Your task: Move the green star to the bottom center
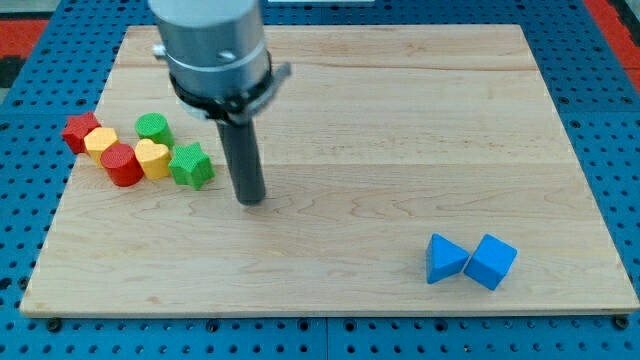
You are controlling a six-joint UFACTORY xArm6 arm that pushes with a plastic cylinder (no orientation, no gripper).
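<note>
The green star [191, 165] sits on the wooden board [400, 120] at the view's left, at the right end of a cluster of blocks. My tip [250, 199] rests on the board just right of the green star and slightly lower, with a small gap between them. The dark rod rises from the tip to the grey arm body at the view's top.
Left of the green star are a yellow block [152, 158], a red cylinder [121, 165], a yellow block [100, 143], a red star [80, 131] and a green cylinder [154, 128]. A blue triangle [443, 259] and blue cube [490, 262] lie at the bottom right.
</note>
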